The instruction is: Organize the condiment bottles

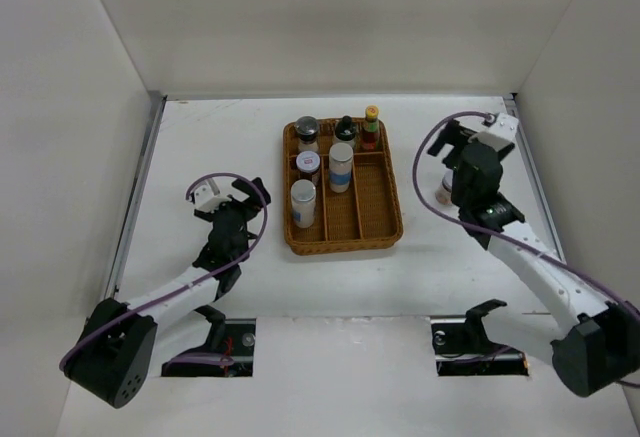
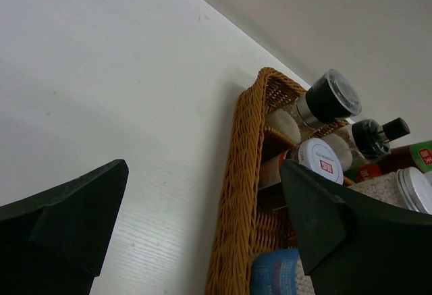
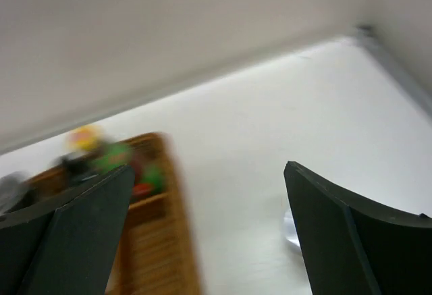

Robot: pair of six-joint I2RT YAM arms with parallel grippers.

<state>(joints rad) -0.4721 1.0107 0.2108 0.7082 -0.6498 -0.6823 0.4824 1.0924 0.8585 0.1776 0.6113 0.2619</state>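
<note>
The condiment bottles stand mostly in the brown wicker tray (image 1: 375,212): a dark-capped jar (image 1: 307,132), a black-capped bottle (image 1: 346,129), a red sauce bottle with a yellow cap (image 1: 371,127), a white-lidded jar (image 1: 308,165), a blue-labelled cylinder (image 1: 341,167) and a white-lidded shaker (image 1: 303,203). One small bottle (image 1: 443,193) stands on the table right of the tray, partly hidden by the right arm. My right gripper (image 1: 448,147) hangs open near it; only a white edge of the bottle (image 3: 290,229) shows by its right finger. My left gripper (image 1: 236,204) is open and empty, left of the tray (image 2: 246,194).
White walls close the table on the left, back and right. The right wrist view is blurred by motion. The tray's middle and right lanes hold bare wicker toward the near end. Bare table lies between the tray and each arm.
</note>
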